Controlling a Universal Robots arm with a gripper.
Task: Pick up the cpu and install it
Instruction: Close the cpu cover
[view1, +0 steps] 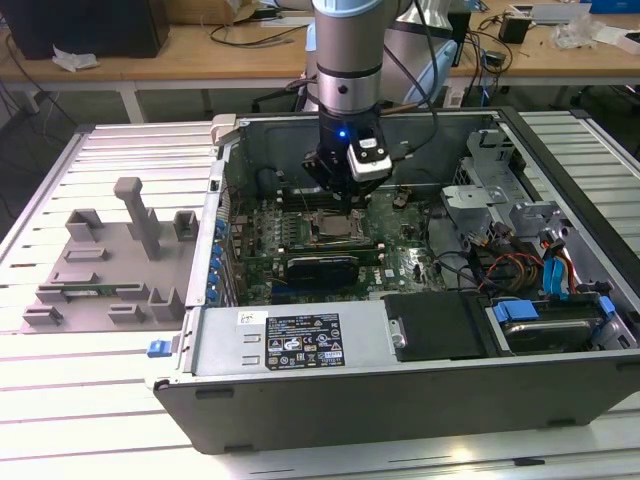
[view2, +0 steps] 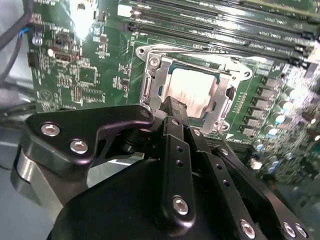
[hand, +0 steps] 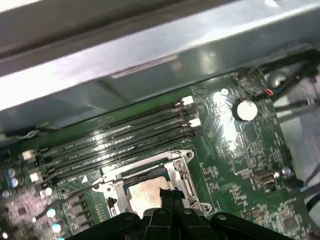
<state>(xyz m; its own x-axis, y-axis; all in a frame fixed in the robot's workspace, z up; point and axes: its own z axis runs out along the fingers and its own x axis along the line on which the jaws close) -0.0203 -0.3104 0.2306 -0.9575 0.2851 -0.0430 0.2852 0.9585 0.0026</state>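
The cpu (view2: 192, 90) is a small square chip with a silvery top. It lies flat inside the metal-framed socket (view2: 150, 85) on the green motherboard, within the open grey computer case (view1: 300, 340). It shows as the cpu (hand: 142, 192) in the first wrist view and as the cpu (view1: 335, 228) below the arm in the exterior view. My gripper (view2: 172, 102) hangs just over the chip's near edge, its black fingers pressed together with nothing between them. The fingertips (hand: 162, 192) hide part of the chip. In the exterior view my gripper (view1: 345, 205) sits low inside the case.
Long black memory slots (hand: 115, 140) run beside the socket, toward the case wall. A long black card (view1: 320, 268) lies just in front of the socket. A drive cage and cables (view1: 540, 260) fill the exterior view's right. A grey fixture tray (view1: 110, 260) stands outside the case on the exterior view's left.
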